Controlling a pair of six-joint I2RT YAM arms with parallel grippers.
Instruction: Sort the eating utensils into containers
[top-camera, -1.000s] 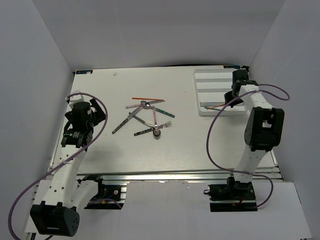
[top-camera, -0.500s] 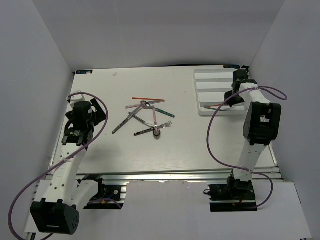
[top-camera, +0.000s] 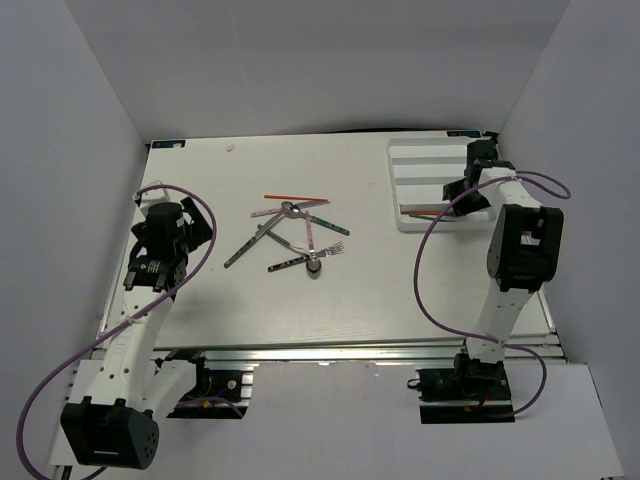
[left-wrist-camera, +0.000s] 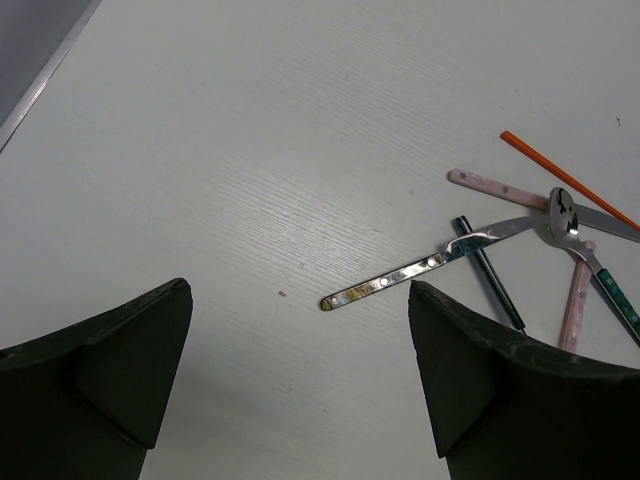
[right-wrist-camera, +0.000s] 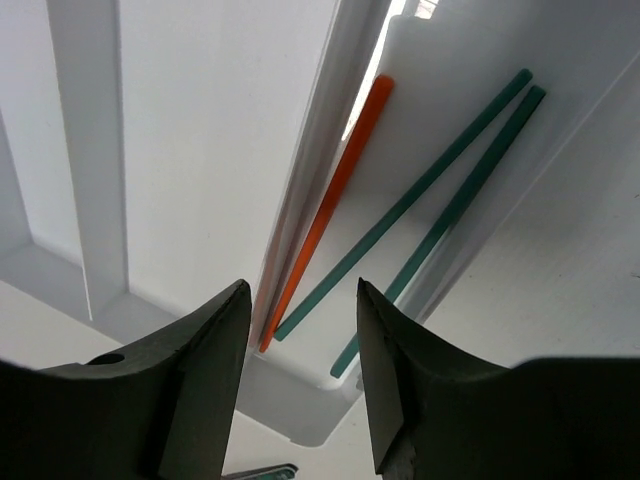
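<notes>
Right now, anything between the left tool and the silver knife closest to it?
Nothing visible: only bare white table separates the open left tool from the near end of the slim silver metal knife. A thin dark green stick crosses it farther along.

The tray is white. Inside the tray lie one orange stick and two green sticks. Left of the tray, the table is white with faint thin lines. On it are a shiny silver knife, a pale pink handle with tiny dots, another orange stick and a dark green stick
</notes>
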